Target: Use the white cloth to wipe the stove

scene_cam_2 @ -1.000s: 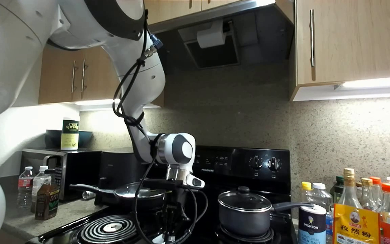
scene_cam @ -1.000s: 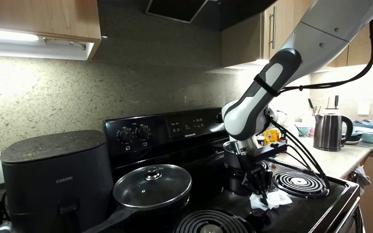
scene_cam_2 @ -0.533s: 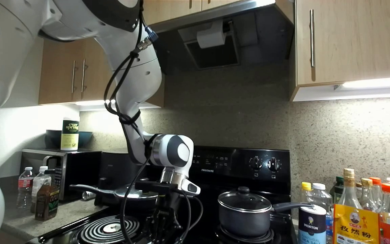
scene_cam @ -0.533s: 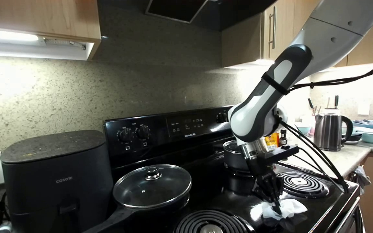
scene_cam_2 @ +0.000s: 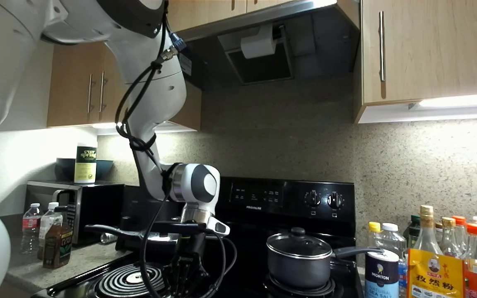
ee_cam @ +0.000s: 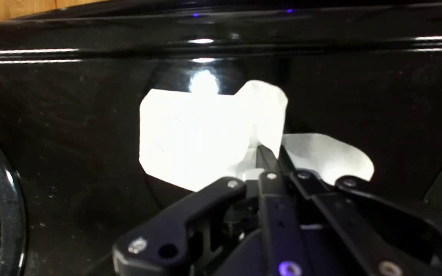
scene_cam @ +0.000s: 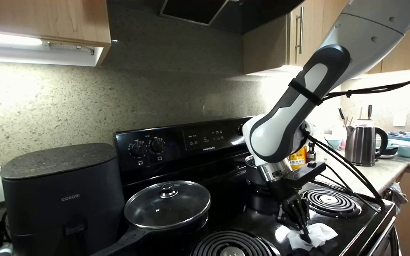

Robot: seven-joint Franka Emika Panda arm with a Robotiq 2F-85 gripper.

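Note:
The white cloth point(scene_cam: 321, 233) lies crumpled on the black stove top point(scene_cam: 258, 222) in an exterior view. My gripper point(scene_cam: 305, 235) points down with its fingertips at the cloth. In the wrist view, the cloth point(ee_cam: 194, 138) spreads to both sides of the fingers, and a fold of it is pinched between the fingertips of the gripper point(ee_cam: 276, 155). The gripper is shut on the cloth, which rests on bare stove surface point(ee_cam: 83, 134). In an exterior view, the gripper point(scene_cam_2: 184, 281) reaches the bottom edge; its fingertips and the cloth are out of view there.
Coil burners point(scene_cam: 231, 249) point(scene_cam: 329, 200) flank the cloth. A lidded pan point(scene_cam: 167, 204) stands by the air fryer point(scene_cam: 61, 199). A lidded pot point(scene_cam_2: 298, 265) sits on a rear burner. A salt can point(scene_cam_2: 381, 275) and several bottles stand beside the stove.
My gripper and the cloth have slid toward the lower right in an exterior view, mostly in the earlier half second. The other exterior angle shows the arm moving left. The gripper stays shut.

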